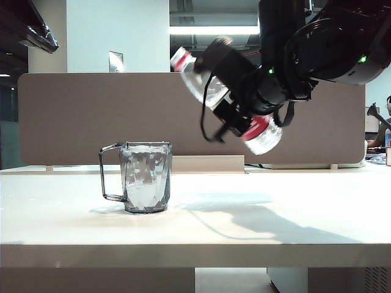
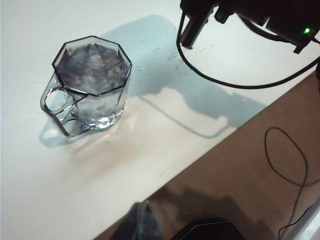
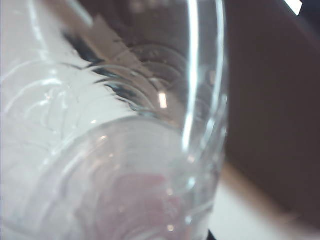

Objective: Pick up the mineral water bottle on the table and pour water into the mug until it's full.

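One smoky-grey faceted plastic mug stands on the off-white table, filled nearly to its rim; up to its right the black right gripper clasps the clear plastic mineral water bottle, tilted, red neck ring toward the mug. From the left wrist, the mug shows from above; the left gripper's tip is at the bottom edge. From the right wrist, the bottle's clear ribbed wall shows.

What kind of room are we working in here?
Probably an open-plan office: a desk-style table backed by a divider panel, ceiling strip light, and a person seated at the far right.
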You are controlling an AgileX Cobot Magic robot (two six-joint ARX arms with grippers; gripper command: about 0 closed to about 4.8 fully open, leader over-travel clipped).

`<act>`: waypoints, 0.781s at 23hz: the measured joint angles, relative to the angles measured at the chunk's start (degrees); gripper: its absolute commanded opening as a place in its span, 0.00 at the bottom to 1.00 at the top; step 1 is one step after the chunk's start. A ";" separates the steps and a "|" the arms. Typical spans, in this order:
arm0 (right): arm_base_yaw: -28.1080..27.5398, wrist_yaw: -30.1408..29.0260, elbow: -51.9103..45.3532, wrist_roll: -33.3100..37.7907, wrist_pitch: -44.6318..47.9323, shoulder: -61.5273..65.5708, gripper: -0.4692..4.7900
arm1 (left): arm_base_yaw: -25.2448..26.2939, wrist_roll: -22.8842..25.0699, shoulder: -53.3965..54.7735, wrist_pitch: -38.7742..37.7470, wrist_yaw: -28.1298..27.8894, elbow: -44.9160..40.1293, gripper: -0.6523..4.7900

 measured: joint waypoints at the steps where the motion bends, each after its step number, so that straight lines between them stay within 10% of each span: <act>1: -0.02 -0.20 0.00 6.03 -0.07 0.00 0.47 | 0.00 0.00 0.00 0.02 0.02 0.00 0.11; 7: -0.07 -4.52 -7.19 32.57 11.10 2.21 0.47 | -0.02 0.00 0.00 0.00 0.02 0.00 0.11; 18: -0.07 -6.23 -14.08 42.34 28.61 10.75 0.47 | -0.02 0.00 0.00 0.00 0.00 0.00 0.11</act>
